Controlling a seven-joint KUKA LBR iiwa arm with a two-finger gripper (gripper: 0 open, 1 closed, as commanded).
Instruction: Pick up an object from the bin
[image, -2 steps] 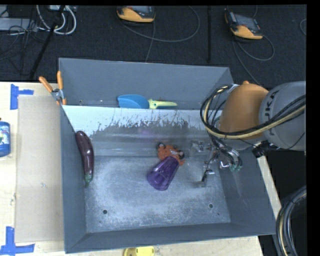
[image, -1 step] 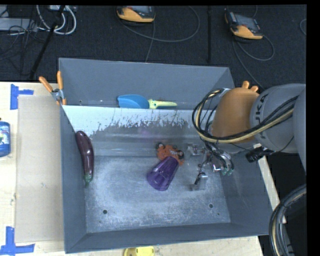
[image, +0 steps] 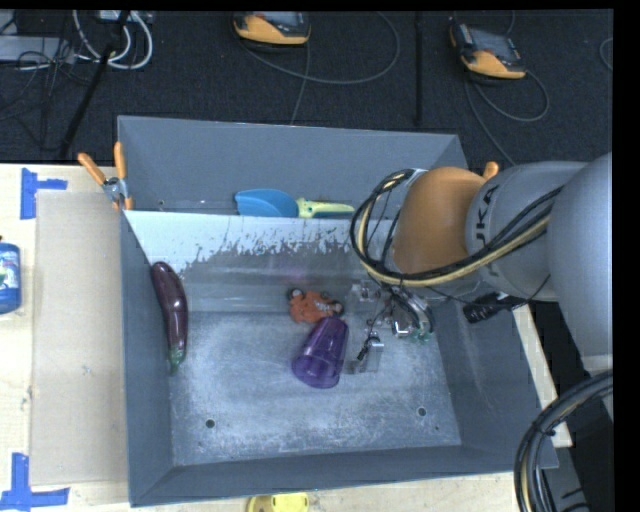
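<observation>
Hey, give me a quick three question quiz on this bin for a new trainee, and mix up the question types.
1. True or false: the purple cup stands upright on the floor of the bin.
2. Which thing lies along the bin's left wall? A) a dark purple eggplant B) a blue scoop C) a small orange toy
3. Fill in the blank: in the camera view, the gripper is just to the ___ of the purple cup.

Key:
1. False, it lies on its side.
2. A.
3. Right.
</observation>
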